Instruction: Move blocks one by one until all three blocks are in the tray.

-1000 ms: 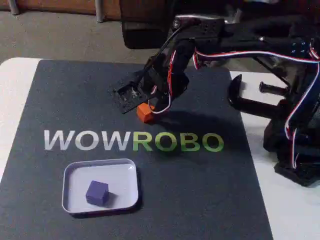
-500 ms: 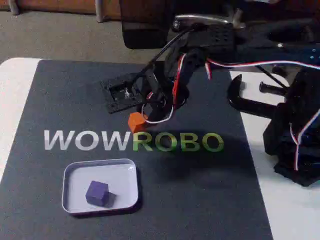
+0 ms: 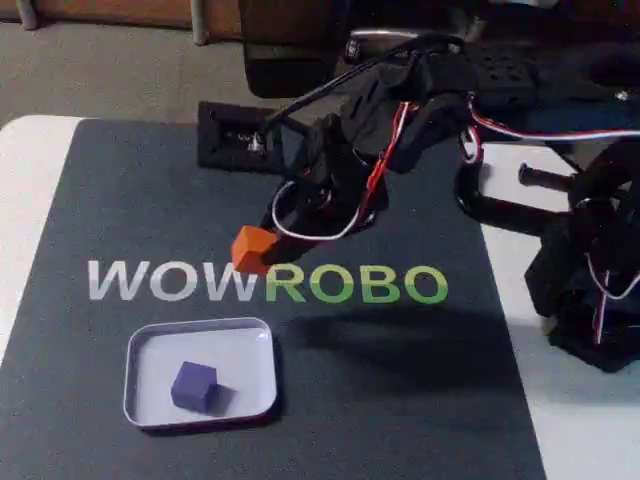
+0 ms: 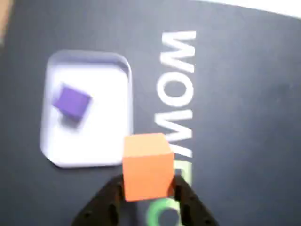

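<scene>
An orange block hangs in the air above the mat's lettering, with my gripper shut on it. The wrist view has the same orange block pinched between two black fingers at the bottom edge, gripper closed around its lower half. A purple block lies inside the silvery-rimmed tray at the mat's front left. From the wrist, that purple block rests in the tray, which is up and to the left of the held cube.
A dark mat printed WOWROBO covers the white table. The arm's base and a black clamp stand at the right. A small black plate on the arm sits over the mat's far side.
The gripper has lifted the orange block off the mat and carried it left and forward toward the tray. The purple block has stayed in the tray.
</scene>
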You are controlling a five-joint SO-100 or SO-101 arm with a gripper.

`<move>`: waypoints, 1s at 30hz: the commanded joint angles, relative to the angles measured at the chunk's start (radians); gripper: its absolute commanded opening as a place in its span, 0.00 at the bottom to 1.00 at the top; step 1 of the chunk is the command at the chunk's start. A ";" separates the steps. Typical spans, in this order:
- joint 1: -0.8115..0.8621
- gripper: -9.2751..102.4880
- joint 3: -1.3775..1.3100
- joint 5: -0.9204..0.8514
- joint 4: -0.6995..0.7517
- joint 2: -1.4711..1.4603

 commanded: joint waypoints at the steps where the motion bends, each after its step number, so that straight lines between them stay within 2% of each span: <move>1: -0.015 0.01 -0.005 0.089 -0.025 0.060; 9: -0.038 0.01 0.021 0.043 -0.031 0.017; 25: -0.092 0.03 0.069 -0.034 -0.155 -0.074; 27: -0.101 0.06 0.069 -0.034 -0.167 -0.075; 30: -0.106 0.18 0.069 -0.034 -0.170 -0.072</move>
